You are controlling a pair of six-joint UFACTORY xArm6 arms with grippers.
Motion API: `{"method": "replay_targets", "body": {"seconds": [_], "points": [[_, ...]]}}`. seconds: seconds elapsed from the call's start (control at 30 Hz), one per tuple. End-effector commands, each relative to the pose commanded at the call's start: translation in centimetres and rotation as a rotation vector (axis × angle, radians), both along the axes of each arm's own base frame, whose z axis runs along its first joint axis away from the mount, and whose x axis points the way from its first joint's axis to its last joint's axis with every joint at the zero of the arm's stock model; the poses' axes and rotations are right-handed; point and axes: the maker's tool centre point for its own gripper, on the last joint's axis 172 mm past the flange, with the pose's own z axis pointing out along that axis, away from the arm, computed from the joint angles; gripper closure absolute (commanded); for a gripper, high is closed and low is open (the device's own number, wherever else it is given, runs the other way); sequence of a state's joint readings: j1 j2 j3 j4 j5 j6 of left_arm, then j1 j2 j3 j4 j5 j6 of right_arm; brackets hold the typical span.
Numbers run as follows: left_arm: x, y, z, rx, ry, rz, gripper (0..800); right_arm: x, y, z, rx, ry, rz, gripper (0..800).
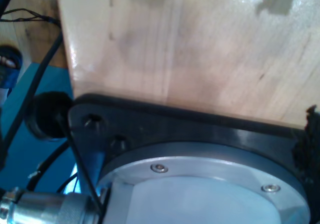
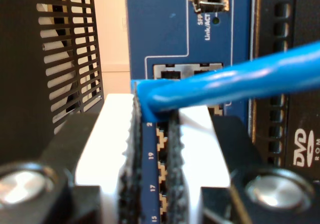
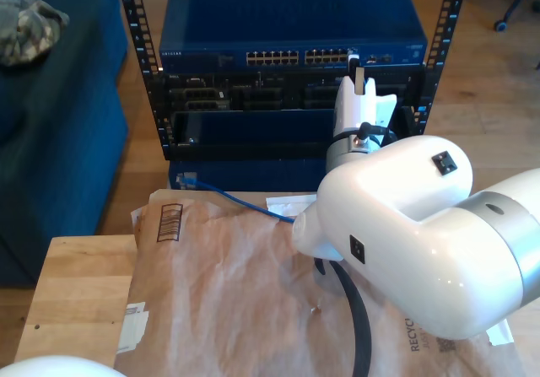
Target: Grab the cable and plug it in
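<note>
The blue cable point(image 2: 240, 78) crosses the second wrist view, and my second gripper point(image 2: 155, 116) is shut on its end between the white fingers point(image 2: 117, 129). Just beyond the fingertips are the ports point(image 2: 187, 71) of the blue network switch point(image 2: 170, 28). In the exterior view my second gripper point(image 3: 358, 72) is at the right end of the switch's point(image 3: 253, 23) port row. The cable point(image 3: 245, 204) trails over the brown paper to a plug point(image 3: 187, 179) in the lowest blue unit at the exterior view's left. The plug at the held end is hidden.
The switch sits in a black rack point(image 3: 135, 31) above dark units point(image 3: 253, 94); a DVD drive point(image 2: 300, 154) is beside the fingers. Brown paper point(image 3: 228, 293) covers a wooden table point(image 3: 76, 284). The first wrist view shows wood point(image 1: 190, 48) and a black base plate point(image 1: 200, 129).
</note>
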State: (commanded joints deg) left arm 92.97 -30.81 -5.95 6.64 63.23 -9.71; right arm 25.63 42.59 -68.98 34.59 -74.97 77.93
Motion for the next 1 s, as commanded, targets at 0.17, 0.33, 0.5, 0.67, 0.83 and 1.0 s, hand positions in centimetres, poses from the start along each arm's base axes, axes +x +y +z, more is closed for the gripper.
{"method": "replay_targets", "body": {"seconds": [0.17,0.33,0.5,0.67,0.83,1.0], "points": [[0.0,0.0,0.0,0.0,0.0,0.0,0,0.0,-0.1,-0.2,-0.001,0.004,-0.001,800],[0.0,0.0,0.0,0.0,0.0,0.0,0,0.1,-0.1,0.5,0.004,-0.007,-0.001,800],[0.0,0.0,0.0,0.0,0.0,0.0,0,0.0,-0.1,0.5,0.006,-0.005,-0.002,800],[0.0,0.0,0.0,0.0,0.0,0.0,0,0.2,-0.1,-0.1,0.004,0.01,0.001,800],[0.0,-0.1,0.0,-0.002,0.0,0.0,0,0.3,-0.4,-0.3,0.004,0.015,-0.003,800],[0.0,0.0,0.0,0.0,0.0,0.0,0,0.4,-0.5,0.0,0.007,0.009,-0.005,800]]}}
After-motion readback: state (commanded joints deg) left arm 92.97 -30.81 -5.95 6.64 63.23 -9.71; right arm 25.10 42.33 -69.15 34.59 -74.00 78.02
